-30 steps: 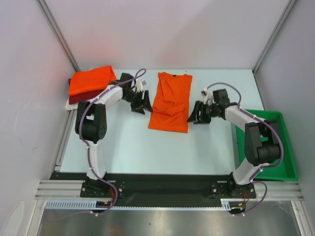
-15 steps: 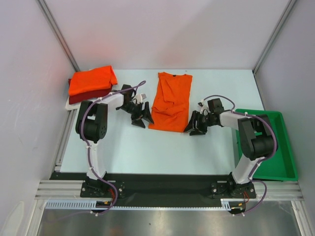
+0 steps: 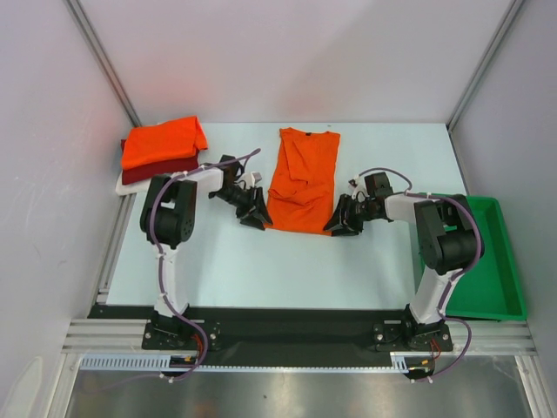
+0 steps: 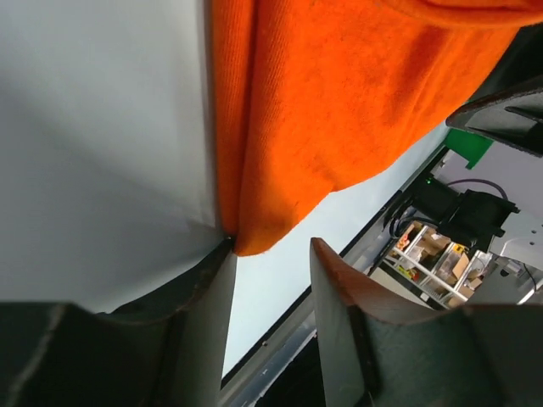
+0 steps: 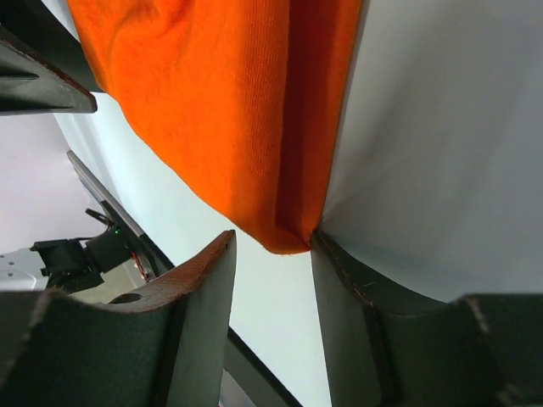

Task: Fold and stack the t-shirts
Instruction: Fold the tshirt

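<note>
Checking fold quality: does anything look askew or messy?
The orange t-shirt in the middle lies slightly slanted, with bunched wrinkles across its centre. The far-left stack is uneven: dark red and white edges poke out below.

The top camera looks down on the whole counter (image 3: 261,261). Each wrist camera, very near, shares a hem corner of the orange t-shirt (image 3: 301,183).

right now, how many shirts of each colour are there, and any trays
orange t-shirts: 2, the spread orange t-shirt and the folded orange t-shirt
dark red t-shirt: 1
white t-shirt: 1, only an edge shows
green tray: 1
total: 5
</note>
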Motion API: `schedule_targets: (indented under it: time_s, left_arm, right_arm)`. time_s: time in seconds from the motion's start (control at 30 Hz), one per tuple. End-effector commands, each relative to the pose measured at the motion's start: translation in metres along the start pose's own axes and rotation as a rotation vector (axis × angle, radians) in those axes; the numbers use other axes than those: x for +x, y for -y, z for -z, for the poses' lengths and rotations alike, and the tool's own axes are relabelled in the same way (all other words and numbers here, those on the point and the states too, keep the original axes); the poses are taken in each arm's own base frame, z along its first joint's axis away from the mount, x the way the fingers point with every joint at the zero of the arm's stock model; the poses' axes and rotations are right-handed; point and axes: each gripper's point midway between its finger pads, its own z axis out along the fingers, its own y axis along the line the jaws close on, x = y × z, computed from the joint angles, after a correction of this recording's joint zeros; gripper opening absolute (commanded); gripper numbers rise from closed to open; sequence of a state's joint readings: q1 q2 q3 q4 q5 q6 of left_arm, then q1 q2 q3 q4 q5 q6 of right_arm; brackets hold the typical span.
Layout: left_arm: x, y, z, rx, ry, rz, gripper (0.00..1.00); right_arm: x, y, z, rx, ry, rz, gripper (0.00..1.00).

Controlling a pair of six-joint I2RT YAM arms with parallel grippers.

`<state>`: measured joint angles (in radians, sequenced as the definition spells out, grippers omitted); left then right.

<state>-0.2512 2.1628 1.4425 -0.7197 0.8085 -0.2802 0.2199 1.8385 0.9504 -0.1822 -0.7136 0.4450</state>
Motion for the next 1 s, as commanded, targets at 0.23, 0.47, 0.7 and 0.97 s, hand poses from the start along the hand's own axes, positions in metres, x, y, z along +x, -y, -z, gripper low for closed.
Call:
schedule_targets:
  time_s: [0.23,0.47,0.7,0.97]
  left_arm:
    - [-0.011,0.004,-0.008,0.015,0.02,-0.019,0.13]
    - [-0.017,0.033,0.017,0.048,0.086,-0.11,0.0]
    - [-0.009,0.079,0.058,0.095,0.164,-0.21,0.0]
    - [0.017,0.098,0.08,0.111,0.193,-0.245,0.0]
  right_arm:
    - [-0.007,0.002,-0.01,0.011,0.015,0.021,0.24]
    - [-0.024,-0.016,0.009,-0.018,0.073,0.081,0.0]
    - [-0.02,-0.048,0.059,-0.062,0.096,0.129,0.0]
    - [0.008,-0.066,0.088,-0.079,0.113,0.177,0.0]
